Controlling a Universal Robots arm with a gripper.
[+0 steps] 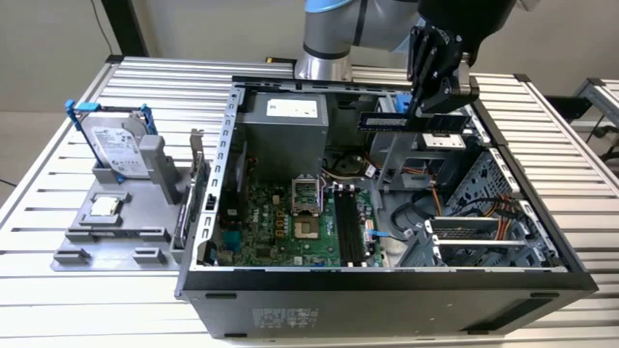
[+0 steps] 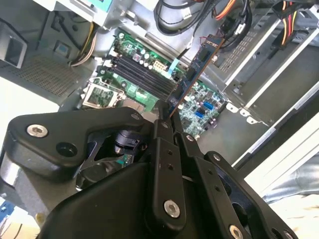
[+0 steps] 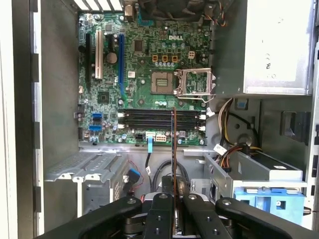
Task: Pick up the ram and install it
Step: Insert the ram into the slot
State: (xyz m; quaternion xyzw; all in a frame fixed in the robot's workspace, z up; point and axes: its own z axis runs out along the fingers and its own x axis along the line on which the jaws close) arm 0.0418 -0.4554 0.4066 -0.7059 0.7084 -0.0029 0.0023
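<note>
Gripper [image 1: 437, 109], exterior view: I read the fingers as drawn narrow, clamped on the ram [image 1: 406, 120]. The blue stick is held level in the air above the open computer case [image 1: 387, 279], over the drive cage on the exterior view's right and well above the motherboard [image 1: 280, 217]. Pick-up is therefore done. The black slots [image 1: 349, 221] lie low in the case, well apart from the stick, so installation is what remains.

Second wrist view: the ram [image 2: 197, 69] appears nearly edge-on, running out from between the closed black fingers [image 2: 160, 134]. Beyond it lies the green motherboard, and its slots [image 2: 134, 67] look unoccupied (as far as this angle lets me judge).

First wrist view: the ram [image 3: 173, 149] shows as a thin dark line rising from the gripper [image 3: 173, 198]. That line crosses the rows of slots [image 3: 159, 119] rather than running along them. I judge the stick to be high above the board and turned across the slots' length. No slot here carries a stick, and nothing of the seating is done.
</note>
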